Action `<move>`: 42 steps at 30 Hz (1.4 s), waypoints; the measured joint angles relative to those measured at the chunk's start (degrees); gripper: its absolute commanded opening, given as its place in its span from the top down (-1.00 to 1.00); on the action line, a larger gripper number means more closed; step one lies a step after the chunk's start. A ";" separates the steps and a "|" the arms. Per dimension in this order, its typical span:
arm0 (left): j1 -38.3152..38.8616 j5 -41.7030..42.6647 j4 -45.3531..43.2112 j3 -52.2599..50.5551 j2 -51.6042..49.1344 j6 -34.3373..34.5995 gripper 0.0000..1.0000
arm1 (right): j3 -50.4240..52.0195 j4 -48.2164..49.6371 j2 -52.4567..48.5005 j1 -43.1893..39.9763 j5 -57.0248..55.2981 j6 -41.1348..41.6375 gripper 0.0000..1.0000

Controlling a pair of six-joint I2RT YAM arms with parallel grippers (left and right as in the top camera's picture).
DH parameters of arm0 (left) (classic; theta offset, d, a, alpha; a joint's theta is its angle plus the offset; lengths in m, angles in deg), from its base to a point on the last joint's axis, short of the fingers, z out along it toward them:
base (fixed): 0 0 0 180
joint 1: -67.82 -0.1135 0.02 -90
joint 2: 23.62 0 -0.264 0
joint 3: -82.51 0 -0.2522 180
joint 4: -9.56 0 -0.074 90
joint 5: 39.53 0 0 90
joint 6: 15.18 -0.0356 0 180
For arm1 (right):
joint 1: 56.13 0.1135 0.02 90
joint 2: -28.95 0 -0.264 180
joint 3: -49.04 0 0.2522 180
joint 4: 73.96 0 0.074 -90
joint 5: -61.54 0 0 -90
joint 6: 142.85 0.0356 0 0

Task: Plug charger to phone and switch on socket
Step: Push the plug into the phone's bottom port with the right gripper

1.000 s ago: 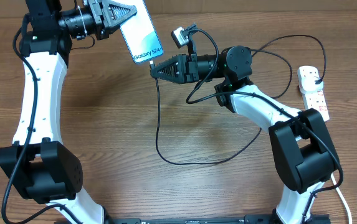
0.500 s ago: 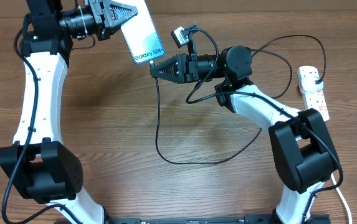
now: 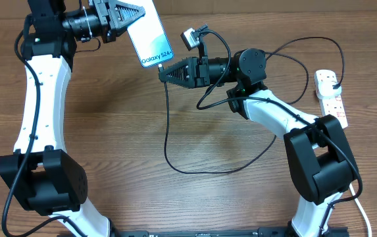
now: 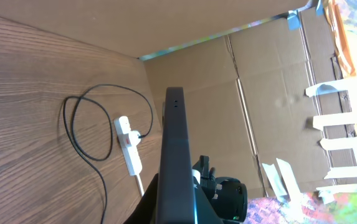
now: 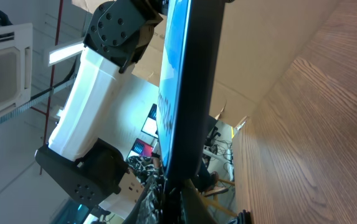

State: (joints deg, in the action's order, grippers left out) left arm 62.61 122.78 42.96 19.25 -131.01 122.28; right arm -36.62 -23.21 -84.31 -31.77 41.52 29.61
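Note:
The phone (image 3: 150,41), cyan screen up with dark text at its lower end, hangs over the table's far side, and my left gripper (image 3: 135,16) is shut on its upper part. My right gripper (image 3: 164,71) is shut on the charger's plug tip, which meets the phone's lower end. I cannot tell if the tip is seated. The charger (image 3: 166,131) loops down over the wood and runs to its white plug (image 3: 335,86) in the socket (image 3: 331,100) at the right edge. In the wrist views the phone (image 4: 175,155) (image 5: 187,81) shows edge-on.
A thick white cord (image 3: 359,204) leaves the socket toward the front right. Cardboard walls (image 4: 228,93) stand behind the table's far edge. The left wrist view shows the socket (image 4: 129,144) and the cable loop (image 4: 78,124) lying on the wood.

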 measured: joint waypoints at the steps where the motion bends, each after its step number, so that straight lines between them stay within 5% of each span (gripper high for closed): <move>1: 0.00 0.00 0.00 0.00 0.00 0.00 0.92 | 0.00 -0.02 0.02 -0.02 -0.04 0.02 0.92; 42: 0.74 -1.14 -1.46 0.00 0.00 0.20 0.91 | 0.00 0.61 0.00 0.00 -1.97 4.13 0.92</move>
State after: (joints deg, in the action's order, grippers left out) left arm 63.35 121.65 41.50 19.25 -131.01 122.47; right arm -36.62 -22.60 -84.31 -31.77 39.55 33.74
